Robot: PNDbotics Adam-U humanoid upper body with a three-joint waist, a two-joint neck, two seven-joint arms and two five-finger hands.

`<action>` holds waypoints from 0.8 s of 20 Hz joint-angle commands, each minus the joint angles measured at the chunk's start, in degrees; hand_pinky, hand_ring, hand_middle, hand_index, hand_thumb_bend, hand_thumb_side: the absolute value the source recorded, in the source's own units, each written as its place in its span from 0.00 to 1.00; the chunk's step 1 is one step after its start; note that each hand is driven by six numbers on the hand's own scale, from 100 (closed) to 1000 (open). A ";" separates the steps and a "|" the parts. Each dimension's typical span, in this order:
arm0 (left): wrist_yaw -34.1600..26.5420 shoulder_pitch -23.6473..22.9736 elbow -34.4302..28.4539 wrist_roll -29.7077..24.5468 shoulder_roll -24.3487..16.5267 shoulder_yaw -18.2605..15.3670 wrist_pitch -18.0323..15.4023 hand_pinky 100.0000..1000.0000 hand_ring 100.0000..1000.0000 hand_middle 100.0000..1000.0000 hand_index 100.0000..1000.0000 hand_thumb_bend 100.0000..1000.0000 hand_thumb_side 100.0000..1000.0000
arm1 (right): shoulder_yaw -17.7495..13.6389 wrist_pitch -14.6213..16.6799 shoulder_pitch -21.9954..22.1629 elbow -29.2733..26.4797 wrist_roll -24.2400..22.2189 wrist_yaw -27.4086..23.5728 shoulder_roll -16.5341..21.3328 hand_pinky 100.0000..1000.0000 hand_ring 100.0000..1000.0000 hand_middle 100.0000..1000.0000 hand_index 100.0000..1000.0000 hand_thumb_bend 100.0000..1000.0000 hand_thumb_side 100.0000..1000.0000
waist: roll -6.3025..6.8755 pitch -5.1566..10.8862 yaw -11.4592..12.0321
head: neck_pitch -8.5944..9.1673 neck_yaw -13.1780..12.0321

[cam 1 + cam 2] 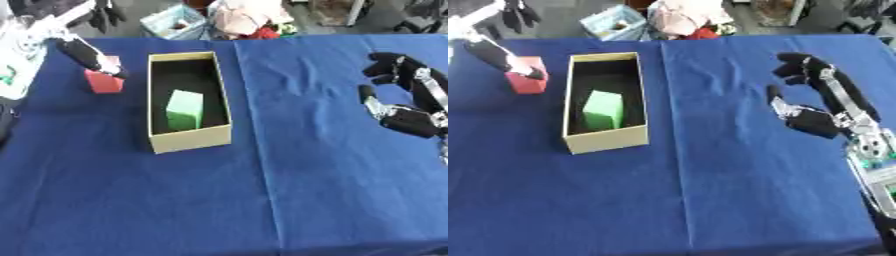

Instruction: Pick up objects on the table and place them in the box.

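Observation:
A tan cardboard box [223, 107] stands open left of centre on the blue table, with a green block [185, 110] inside it. A red block [104, 81] sits left of the box. My left hand [87, 54] comes in from the upper left. One straight black finger hovers above the red block, and its other fingers [101, 16] are spread away behind. My right hand [815, 95] hovers open at the right side of the table, far from the box, holding nothing.
The blue cloth [306, 175] covers the whole table. Beyond the far edge lie a light blue basket [175, 21] and a heap of pink and red things [249, 20]. A white part of my left arm shows at the left edge.

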State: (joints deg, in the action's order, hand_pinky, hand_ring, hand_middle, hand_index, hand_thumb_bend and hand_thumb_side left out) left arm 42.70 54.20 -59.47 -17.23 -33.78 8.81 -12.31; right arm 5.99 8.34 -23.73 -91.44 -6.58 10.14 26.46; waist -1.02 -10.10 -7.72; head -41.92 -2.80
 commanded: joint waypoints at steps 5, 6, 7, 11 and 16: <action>9.70 3.21 8.55 4.54 -2.21 -2.79 -3.75 0.62 0.53 0.56 0.72 0.81 0.08 | -0.22 0.22 -1.70 -0.55 -0.36 -0.33 1.55 0.74 0.75 0.64 0.86 0.07 0.21 | 0.54 0.18 -1.59 | 1.04 -0.42; 10.82 3.40 9.77 4.36 -2.27 -3.14 -4.17 0.62 0.53 0.56 0.72 0.80 0.06 | -0.23 0.23 -1.78 -0.56 -0.37 -0.35 1.57 0.74 0.75 0.64 0.86 0.07 0.21 | 0.64 0.05 -1.90 | 1.09 -0.48; 11.68 3.60 10.86 4.14 -2.30 -3.56 -4.60 0.62 0.52 0.54 0.72 0.79 0.05 | -0.25 0.24 -1.83 -0.57 -0.36 -0.37 1.58 0.73 0.75 0.64 0.86 0.07 0.21 | 0.72 -0.06 -2.13 | 1.14 -0.50; 13.67 3.88 13.92 4.20 -2.61 -5.27 -5.00 0.62 0.52 0.54 0.72 0.77 0.02 | -0.36 0.25 -1.84 -0.60 -0.26 -0.42 1.76 0.73 0.75 0.64 0.86 0.07 0.21 | 1.11 -0.46 -2.74 | 1.32 -0.30; 14.95 3.85 17.02 5.18 -2.96 -6.89 -3.44 0.62 0.52 0.54 0.71 0.76 0.00 | -0.40 0.27 -1.83 -0.62 -0.18 -0.49 1.89 0.73 0.75 0.64 0.86 0.07 0.21 | 1.51 -0.77 -3.13 | 1.35 -0.07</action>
State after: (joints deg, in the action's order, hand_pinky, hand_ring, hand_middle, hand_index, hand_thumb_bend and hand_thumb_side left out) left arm 57.12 56.60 -42.50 -12.38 -34.43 2.85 -16.16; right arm 6.04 8.35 -24.70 -91.44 -6.79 10.03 26.55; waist 0.49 -11.71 -10.74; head -41.13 -3.00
